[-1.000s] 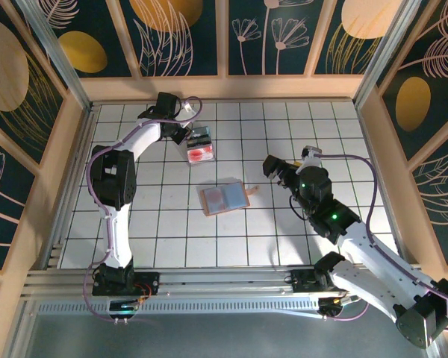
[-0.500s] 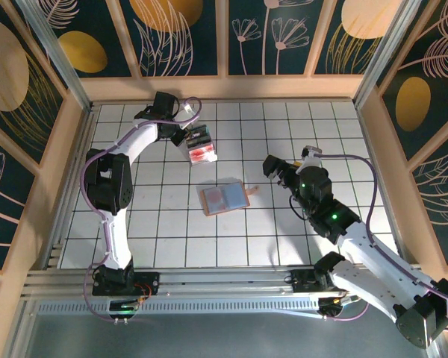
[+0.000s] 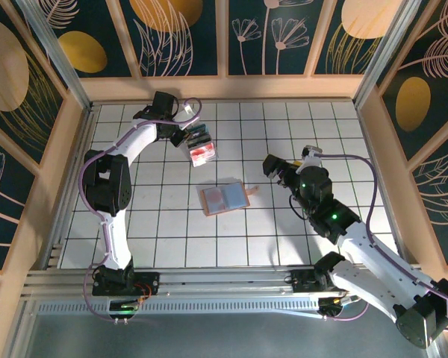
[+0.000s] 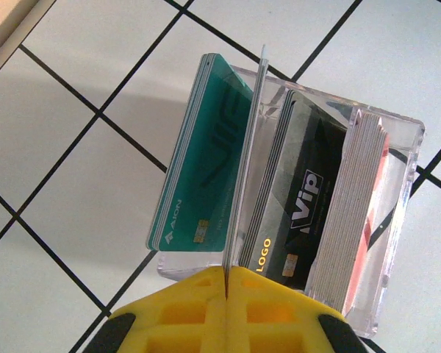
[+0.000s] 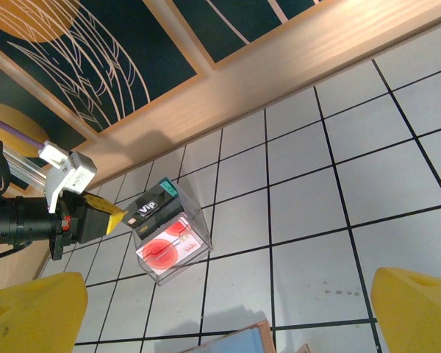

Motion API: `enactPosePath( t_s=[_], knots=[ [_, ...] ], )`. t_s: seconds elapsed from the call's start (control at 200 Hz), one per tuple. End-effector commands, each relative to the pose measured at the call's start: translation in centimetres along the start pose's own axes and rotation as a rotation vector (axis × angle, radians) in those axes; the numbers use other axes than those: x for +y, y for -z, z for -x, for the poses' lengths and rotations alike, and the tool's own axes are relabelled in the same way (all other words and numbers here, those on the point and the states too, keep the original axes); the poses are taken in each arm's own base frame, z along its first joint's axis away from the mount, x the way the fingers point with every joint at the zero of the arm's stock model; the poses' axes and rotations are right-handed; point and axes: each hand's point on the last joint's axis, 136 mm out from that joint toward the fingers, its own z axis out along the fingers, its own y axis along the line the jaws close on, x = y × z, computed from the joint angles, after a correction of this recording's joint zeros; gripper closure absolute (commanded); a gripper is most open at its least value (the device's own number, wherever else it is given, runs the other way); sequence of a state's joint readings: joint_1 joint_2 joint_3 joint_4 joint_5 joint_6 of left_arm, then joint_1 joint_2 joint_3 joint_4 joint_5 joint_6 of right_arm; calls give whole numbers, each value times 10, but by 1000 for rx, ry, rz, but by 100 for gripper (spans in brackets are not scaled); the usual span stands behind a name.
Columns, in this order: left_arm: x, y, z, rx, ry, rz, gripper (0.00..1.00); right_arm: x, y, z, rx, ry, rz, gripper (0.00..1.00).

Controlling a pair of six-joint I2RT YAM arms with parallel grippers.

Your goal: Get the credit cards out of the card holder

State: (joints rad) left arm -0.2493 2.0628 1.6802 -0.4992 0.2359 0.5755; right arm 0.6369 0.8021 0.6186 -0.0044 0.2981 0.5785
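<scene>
At the table's eleven o'clock the left gripper (image 3: 185, 137) is clamped on a thin card (image 4: 244, 169) standing between the teal cards (image 4: 206, 154) and the black cards (image 4: 301, 198) in the clear card box (image 3: 202, 153): drawing the card up out of it, I judge. The card holder (image 3: 225, 198) lies open at centre, with the right gripper (image 3: 272, 168) at its three o'clock, jaws apart. Next: release the card and close again at the box.

Bright, even light; soft shadows.
</scene>
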Motion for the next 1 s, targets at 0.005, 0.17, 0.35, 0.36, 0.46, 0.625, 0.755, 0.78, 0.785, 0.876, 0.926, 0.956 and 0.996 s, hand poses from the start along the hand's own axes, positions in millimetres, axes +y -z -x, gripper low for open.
enactPosePath(
  t_s=[0.005,0.17,0.35,0.36,0.46,0.625,0.755,0.78,0.785,0.876,0.926,0.956,0.996],
  knots=[
    [-5,20,7,-19,-17,-20,100,6,0,6,-29,-10,14,1],
    [-4,23,10,-21,-17,-18,100,6,1,6,-26,-10,18,1],
    [-2,29,16,-30,-17,-12,100,6,1,6,-26,-7,18,1],
    [-2,29,16,-29,-17,-12,100,6,1,6,-26,-8,18,1],
    [-1,31,17,-27,-16,-1,100,6,1,5,-26,-8,19,1],
    [1,37,23,-44,-13,8,100,6,0,5,-27,-5,19,1],
    [5,37,24,-48,-10,24,100,7,0,5,-27,-5,20,1],
    [5,37,24,-45,-9,25,100,7,0,6,-27,-4,22,1],
    [6,36,23,-44,-9,25,100,7,0,6,-27,-4,21,1],
    [6,32,20,-31,-4,26,100,7,0,5,-26,-3,20,1],
    [6,31,19,-26,-2,25,100,7,0,6,-27,-4,21,1],
    [6,30,18,-24,0,25,100,7,1,6,-26,-3,21,1],
    [7,29,17,-20,2,29,98,7,0,5,-24,-3,21,1]
  ],
)
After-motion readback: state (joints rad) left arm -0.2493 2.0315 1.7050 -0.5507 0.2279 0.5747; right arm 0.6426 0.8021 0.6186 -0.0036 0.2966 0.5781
